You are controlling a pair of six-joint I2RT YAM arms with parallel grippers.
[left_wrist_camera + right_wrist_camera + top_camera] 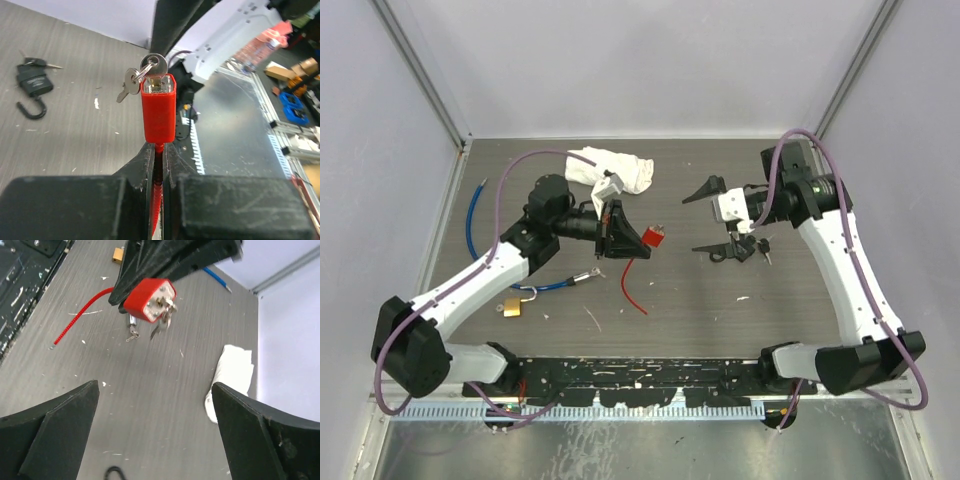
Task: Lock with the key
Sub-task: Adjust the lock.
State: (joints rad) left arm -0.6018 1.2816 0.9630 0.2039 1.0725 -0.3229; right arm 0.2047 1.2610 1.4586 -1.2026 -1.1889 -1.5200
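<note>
top external: left hand (632,240) pinches red lock (655,237) by its cable (625,285), keyed end toward spread right hand (695,224).

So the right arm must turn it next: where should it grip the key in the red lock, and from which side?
Probably the flat round key head, the one on the key in the red lock, not on the key hanging beside it. Come end-on with the right gripper; the left gripper points that face towards it.

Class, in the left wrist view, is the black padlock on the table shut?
No: the black padlock has its curved bar free at one end, out of the body.
</note>
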